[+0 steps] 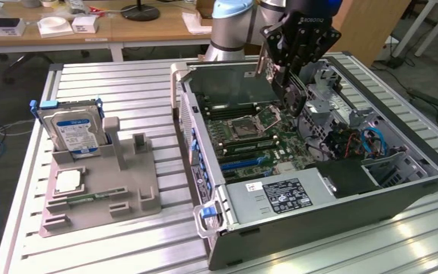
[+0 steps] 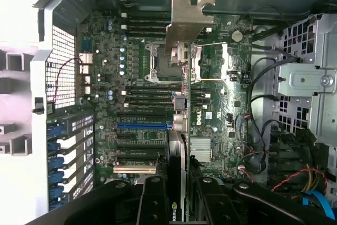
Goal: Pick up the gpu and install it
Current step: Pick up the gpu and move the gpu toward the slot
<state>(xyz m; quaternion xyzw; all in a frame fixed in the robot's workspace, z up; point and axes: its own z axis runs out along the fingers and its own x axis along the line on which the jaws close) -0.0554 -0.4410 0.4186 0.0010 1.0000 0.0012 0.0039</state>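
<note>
Fixture [image 1: 105, 194] on the table [image 1: 128, 91], at nine o'clock of the computer case [image 1: 333, 220] in the exterior view. In its pockets: hard drive [image 1: 74, 130] upright at the twelve o'clock end, processor chip [image 1: 67, 181] flat just toward six o'clock of it, memory stick [image 1: 89, 197] flat nearer six o'clock again.

Case open on its side, holding the motherboard [image 1: 253, 142], with the power supply [image 1: 284, 194] at six o'clock and the drive cage [image 1: 390, 165] and cables at three o'clock.

Above the motherboard, end effector [image 2: 181, 196] clamped on the gpu [image 2: 180, 117]. Fingers [image 2: 152, 204] pinching both faces at one end of the card, silver bracket [image 2: 187, 19] at the far end, over the processor socket [image 2: 171, 61]. Card apparently clear of the board and not seated in any slot.

Step in hand, as judged: carrying the card into line with a slot. Probably best done so:
- Hold the grip firm and the card untwisted.
- Turn the bracket toward the rear slot covers [image 2: 68, 151].
- Match the connector edge to the blue slot [image 2: 143, 126] before any downward push.
- Avoid the socket lever and the loose cables.
- Press evenly, never on one corner.
</note>
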